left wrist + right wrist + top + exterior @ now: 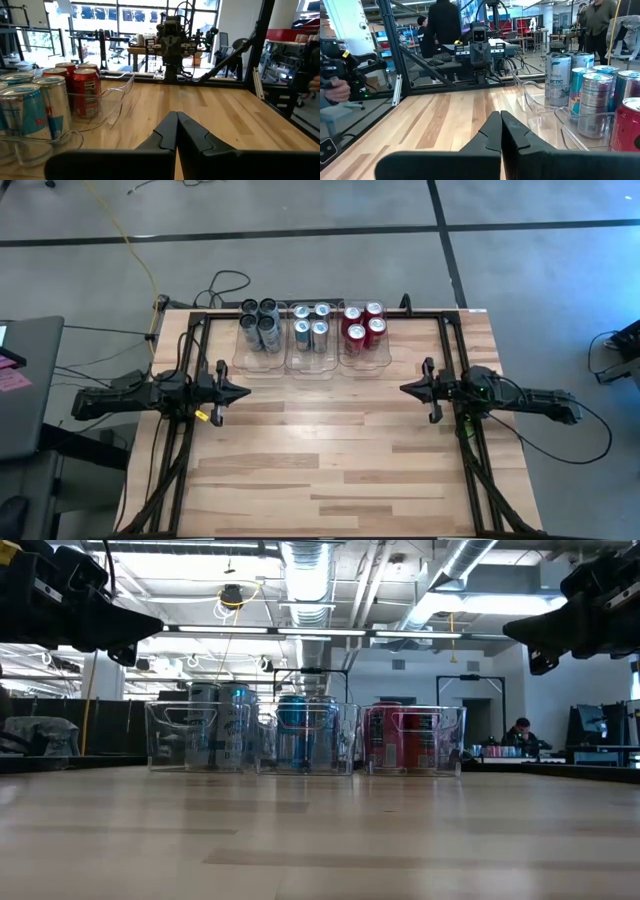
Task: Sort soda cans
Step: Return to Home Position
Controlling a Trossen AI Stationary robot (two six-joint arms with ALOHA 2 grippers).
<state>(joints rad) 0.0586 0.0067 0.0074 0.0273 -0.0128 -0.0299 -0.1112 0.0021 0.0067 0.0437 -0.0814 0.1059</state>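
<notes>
Three clear bins stand side by side at the table's far edge, each holding upright soda cans: dark grey cans (pixel 259 323) in the left bin, silver-and-blue cans (pixel 311 324) in the middle one, red cans (pixel 364 323) in the right one. My left gripper (pixel 246 392) hovers shut over the table's left side, pointing level toward the right. My right gripper (pixel 402 389) hovers shut over the right side, pointing level toward the left. Neither touches anything. In the left wrist view the red cans (pixel 80 85) and blue cans (pixel 35 112) show to one side.
The clear bins (pixel 312 365) line the far edge. A black frame (pixel 195 350) runs along the table's left, right and far sides. A broad bare stretch of wooden tabletop (pixel 320 470) lies between the arms and toward the near edge. People stand in the room beyond.
</notes>
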